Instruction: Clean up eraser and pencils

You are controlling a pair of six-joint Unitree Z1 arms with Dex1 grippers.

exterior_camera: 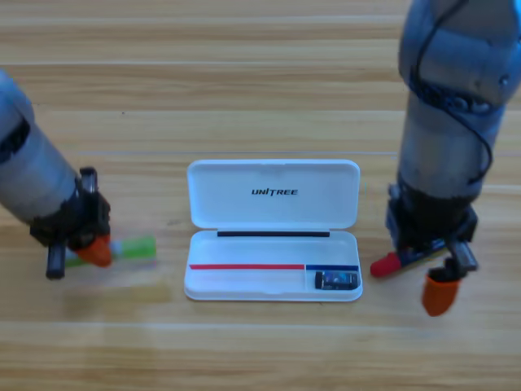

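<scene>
The white case (pixel 273 195) lies open in the middle of the table, lid toward the back. The eraser (pixel 336 280), a small dark block, sits in the tray's lower right compartment. The green pencil (pixel 136 247) is in the air left of the case, and my left gripper (pixel 94 250) holds it by its left part, covering it there. Right of the case, the black pencil's red cap (pixel 385 265) sticks out from under my right gripper (pixel 437 281), which points down over the barrel and hides most of it.
The left arm comes in from the left edge and the right arm from the top right corner. Bare wooden table (pixel 260 350) runs along the front, below the case.
</scene>
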